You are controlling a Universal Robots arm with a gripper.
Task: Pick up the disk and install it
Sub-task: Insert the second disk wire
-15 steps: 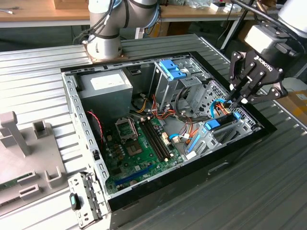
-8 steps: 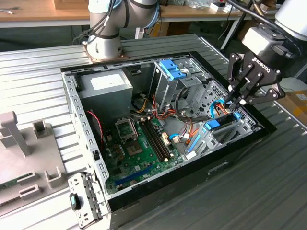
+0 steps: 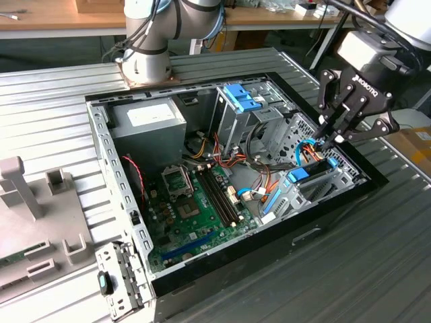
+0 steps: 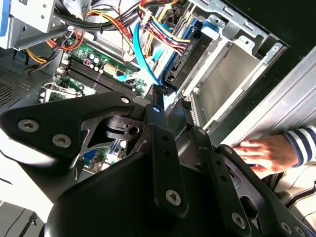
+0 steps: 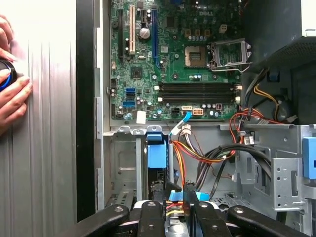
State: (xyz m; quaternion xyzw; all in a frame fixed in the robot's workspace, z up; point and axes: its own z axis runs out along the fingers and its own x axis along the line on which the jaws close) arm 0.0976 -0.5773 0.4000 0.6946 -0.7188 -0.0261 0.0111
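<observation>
Hovering over the open computer case, the black multi-link gripper [image 3: 335, 140] has its fingers drawn close together just above the disk [image 3: 311, 173], the flat metal drive in its blue plastic side frame, which stands on edge in the drive bay at the exterior view's right; whether the fingertips actually pinch the frame I cannot tell. In the first wrist view the blue frame [image 5: 156, 154] sits just beyond the fingertips, slotted between grey metal bay walls, so the disk looks already seated or nearly so. I judge it stiff and fairly heavy for its size, with smooth metal faces likely to slip, and sensitive to knocks; the plastic frame edges seem the safest place to hold. Beside it run orange, yellow and black wires [image 5: 197, 153] and a light-blue flat cable [image 4: 143, 54], close enough to snag. Farther on lies the green motherboard [image 3: 195, 202], then the grey power-supply box [image 3: 149, 121] and the light-blue bracket [image 3: 241, 99] on the drive cage. A person's hand [image 4: 259, 153] rests on the ribbed metal table [image 5: 49, 148] outside the case.
</observation>
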